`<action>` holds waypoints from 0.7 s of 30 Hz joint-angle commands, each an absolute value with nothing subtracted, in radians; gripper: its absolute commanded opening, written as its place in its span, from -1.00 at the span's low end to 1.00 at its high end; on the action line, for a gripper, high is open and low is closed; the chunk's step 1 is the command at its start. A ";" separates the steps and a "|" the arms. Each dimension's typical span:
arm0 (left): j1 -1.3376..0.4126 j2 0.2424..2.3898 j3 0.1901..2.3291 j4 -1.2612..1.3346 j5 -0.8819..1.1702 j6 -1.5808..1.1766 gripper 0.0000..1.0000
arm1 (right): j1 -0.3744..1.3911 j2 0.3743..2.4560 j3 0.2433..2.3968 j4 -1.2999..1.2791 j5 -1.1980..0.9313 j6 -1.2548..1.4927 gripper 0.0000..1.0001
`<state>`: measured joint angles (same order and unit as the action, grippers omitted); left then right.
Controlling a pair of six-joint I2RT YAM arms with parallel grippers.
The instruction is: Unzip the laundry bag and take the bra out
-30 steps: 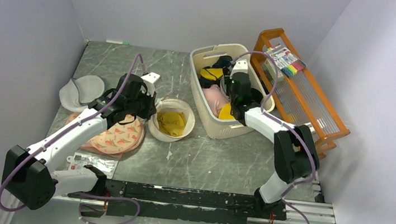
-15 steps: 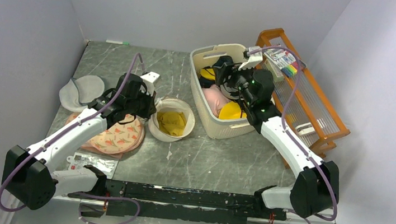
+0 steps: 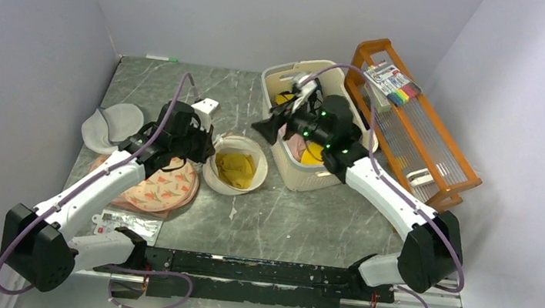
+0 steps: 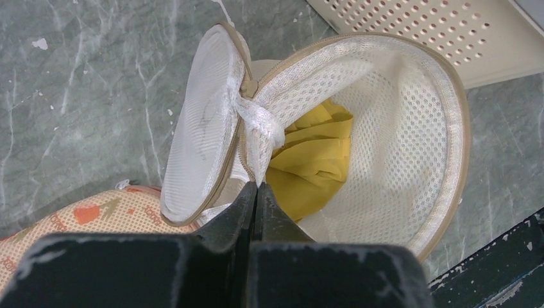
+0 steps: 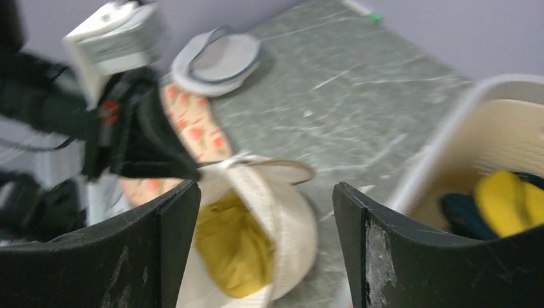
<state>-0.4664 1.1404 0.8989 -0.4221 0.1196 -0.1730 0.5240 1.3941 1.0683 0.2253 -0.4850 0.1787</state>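
Grey mesh of the plain round bag [image 3: 112,126] lies well left of the laundry bag [image 3: 250,182]. The pink printed bag [image 3: 157,190] lies just left of it. Both are where they were a second ago. My left gripper [image 4: 256,191] has not moved either: its jaws are fully closed, pinching a bunched bit of white mesh at the laundry bag's rim, where the flipped-open lid joins. Inside the open laundry bag the mustard bra [image 4: 314,160] still lies crumpled against the mesh. The change is all to the right of the laundry bag. My right gripper [image 5: 264,192] was down in the cream basket [image 3: 306,175] a second ago. It has swung out over the basket's left wall and now hangs up and right of the laundry bag, jaws wide apart with nothing between them.
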 commanded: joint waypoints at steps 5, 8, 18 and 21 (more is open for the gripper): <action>-0.456 1.098 0.884 -0.368 0.157 -0.172 -0.86 | 0.752 1.456 1.067 0.137 -0.480 0.059 0.28; -0.456 1.088 0.876 -0.353 0.174 -0.169 -0.86 | 0.780 1.475 1.009 0.167 -0.440 0.082 0.11; -0.455 1.072 0.851 -0.281 0.225 -0.154 -0.87 | 0.924 1.585 0.941 0.159 -0.238 0.096 -0.29; -0.456 1.043 0.800 -0.202 0.258 -0.140 -0.87 | 0.950 1.615 0.906 0.282 -0.289 0.195 -0.44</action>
<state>-0.4652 1.0912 0.8490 -0.3408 0.1871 -0.1669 0.9180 1.5875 0.9470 0.1566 -0.2996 0.1009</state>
